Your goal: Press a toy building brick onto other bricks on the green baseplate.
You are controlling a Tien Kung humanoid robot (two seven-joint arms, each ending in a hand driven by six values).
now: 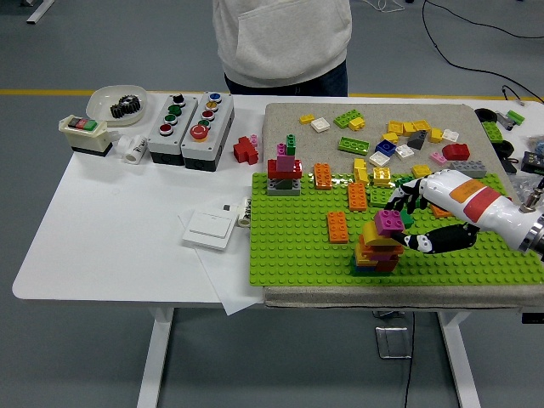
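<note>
A magenta brick (389,222) sits on top of a stack of yellow, orange and red bricks (378,252) on the green baseplate (297,246), near its front edge. My right hand (411,223) reaches in from the right edge. It is shut on the magenta brick, with the fingers above and behind it and the thumb low on its right side. The hand hides the brick's lower right corner. My left arm does not show.
On the baseplate stand a red, grey and magenta tower (285,174) and orange bricks (337,226). Loose bricks (399,140) lie on the beige mat behind. Button boxes (191,119) and a white switch plate (209,229) are at left. A person (280,42) stands at the far side.
</note>
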